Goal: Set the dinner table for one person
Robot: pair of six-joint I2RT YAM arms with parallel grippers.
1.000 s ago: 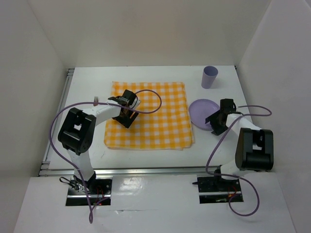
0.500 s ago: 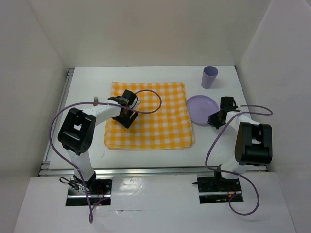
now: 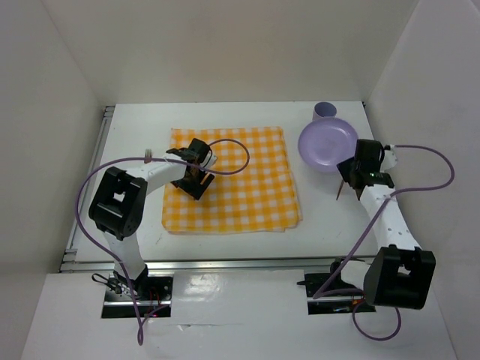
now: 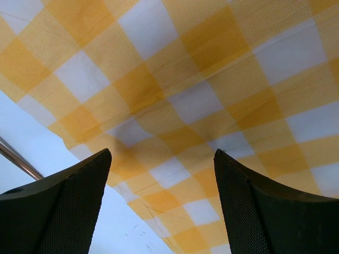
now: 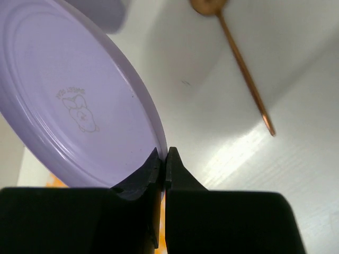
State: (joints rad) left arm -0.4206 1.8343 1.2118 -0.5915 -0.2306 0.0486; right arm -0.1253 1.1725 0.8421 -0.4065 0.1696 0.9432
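While the plate [image 3: 328,142] is clamped by right claw [image 5: 164,157] | left claw [image 4: 161,169] held apart | slip risked by thin rim grip

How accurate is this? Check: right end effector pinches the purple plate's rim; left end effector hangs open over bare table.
Wrong place: the left end effector hangs open over the checked cloth, as the left wrist view shows. The rest holds.

Two white arms, black joints, purple cables.
The left arm [image 3: 152,174] and right arm [image 3: 384,214] share white tubular links and boxy black joint housings; a looping purple cable [image 3: 84,225] trails from each, down to black base plates [image 3: 137,295] at 7 and 5 o'clock. The left fingers [image 4: 69,211] are black with a mesh texture; the right fingers [image 5: 132,206] are plain black.
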